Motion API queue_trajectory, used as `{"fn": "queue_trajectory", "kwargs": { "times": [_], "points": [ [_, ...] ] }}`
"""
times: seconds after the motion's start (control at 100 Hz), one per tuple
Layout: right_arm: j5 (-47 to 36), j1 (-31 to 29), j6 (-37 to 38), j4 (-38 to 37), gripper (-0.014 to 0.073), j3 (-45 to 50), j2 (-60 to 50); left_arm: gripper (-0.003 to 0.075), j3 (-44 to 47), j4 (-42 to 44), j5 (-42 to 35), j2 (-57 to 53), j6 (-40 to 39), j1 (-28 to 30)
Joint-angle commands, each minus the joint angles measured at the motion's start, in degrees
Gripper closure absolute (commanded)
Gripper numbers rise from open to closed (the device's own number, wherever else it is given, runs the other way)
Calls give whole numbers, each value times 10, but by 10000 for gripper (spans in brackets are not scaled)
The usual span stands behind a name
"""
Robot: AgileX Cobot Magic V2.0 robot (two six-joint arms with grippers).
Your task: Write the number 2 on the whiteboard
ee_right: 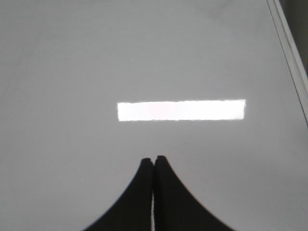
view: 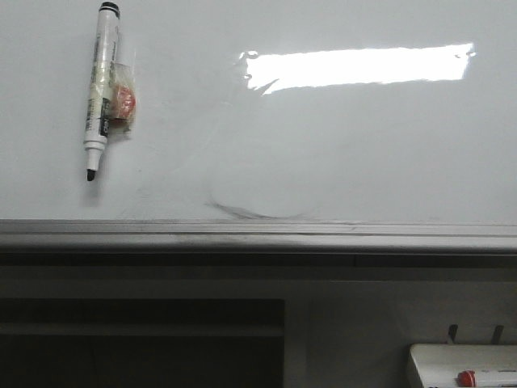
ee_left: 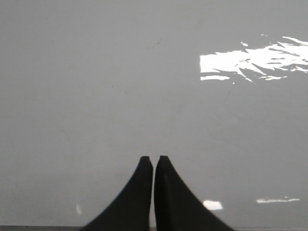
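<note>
Nearest your front camera sits a small white tray (view: 462,364) at the lower right, with a red cap (view: 466,377) showing in it. Beyond it runs the grey rail (view: 258,234) along the near edge of the whiteboard (view: 339,153), which fills the rest of that view.

You have a marker (view: 101,89) lying on the board at the far left. Its long axis runs almost straight toward and away from you, leaning slightly: the black cap end points away, and the bare dark tip (view: 91,174) points toward the rail. A reddish lump under clear tape (view: 123,101) is stuck to its right side.

No black digit 2 shows on the board; you see only a faint grey curved smudge (view: 258,212) just above the rail, near the middle. A bright rectangular reflection (view: 359,66) lies to the upper right of the board.

Your left gripper (ee_left: 153,160) shows its two dark fingers (ee_left: 139,192) pressed almost together, with only a thin slit between them and nothing held, over bare board. Your right gripper (ee_right: 153,159) has its fingers (ee_right: 137,197) clenched the same way, empty, with the reflection (ee_right: 181,110) just ahead of the tips and the rail (ee_right: 288,48) off to one side. Neither arm appears in the front view.
</note>
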Motion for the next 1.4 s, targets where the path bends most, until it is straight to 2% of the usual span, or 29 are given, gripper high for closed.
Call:
{"fn": "queue_trajectory", "kwargs": {
  "times": [0.0,0.13,0.25,0.4,0.55,0.62,0.74,0.88,1.09,1.19,1.29,1.39],
  "points": [
    [-29,-3,-5,1,664,13,-14,739,16,-7,-73,-15,-7,-2],
    [73,-3,14,9,664,-7,-13,740,14,-91,-113,-15,-44,-2],
    [154,-2,14,35,664,-55,18,740,-5,-96,-93,-15,-46,-2],
    [279,-2,14,61,664,-140,76,740,-73,-95,25,16,-46,-2],
    [388,-2,14,149,664,-215,123,740,-164,-95,149,66,-46,-2],
    [435,-2,14,154,664,-233,128,740,-194,-91,197,75,-46,-2],
    [451,-2,14,154,664,-228,128,739,-216,-107,212,76,-42,-2],
    [449,-2,14,154,664,-227,128,724,-212,-160,197,76,22,-2],
    [451,15,14,154,664,-227,128,540,-197,-210,174,76,40,-2],
    [448,15,8,154,664,-227,128,461,-189,-256,173,80,108,-2],
    [448,16,6,156,664,-227,128,416,-184,-382,177,89,266,-26],
    [449,16,6,158,664,-227,128,410,-174,-532,192,108,438,-66]
  ]
}}
